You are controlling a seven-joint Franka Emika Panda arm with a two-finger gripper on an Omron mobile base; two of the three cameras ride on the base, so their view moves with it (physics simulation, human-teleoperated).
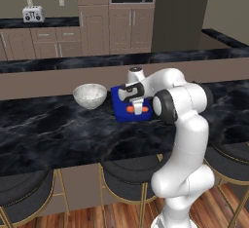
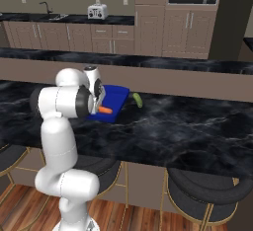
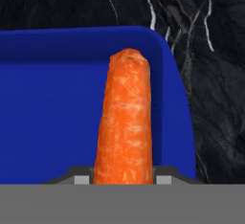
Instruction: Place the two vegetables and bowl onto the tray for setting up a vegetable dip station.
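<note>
My gripper (image 1: 136,106) is shut on the orange carrot (image 1: 131,109), which hangs low over the blue tray (image 1: 120,113). In the hand view the carrot (image 3: 125,117) rises from between the fingertips, with the tray floor (image 3: 48,108) beneath it and the tray's corner rim close beside it. From the right, the gripper (image 2: 101,107) and carrot (image 2: 105,110) sit over the near end of the tray (image 2: 115,96). The yellow-green vegetable (image 2: 137,99) lies on the counter just right of the tray. The speckled white bowl (image 1: 90,95) stands on the counter left of the tray.
A raised ledge (image 1: 58,76) runs along the back of the dark marble counter (image 1: 58,134). Bar stools (image 1: 126,176) stand under the counter's front edge. A toaster (image 2: 97,12) sits on the far kitchen counter.
</note>
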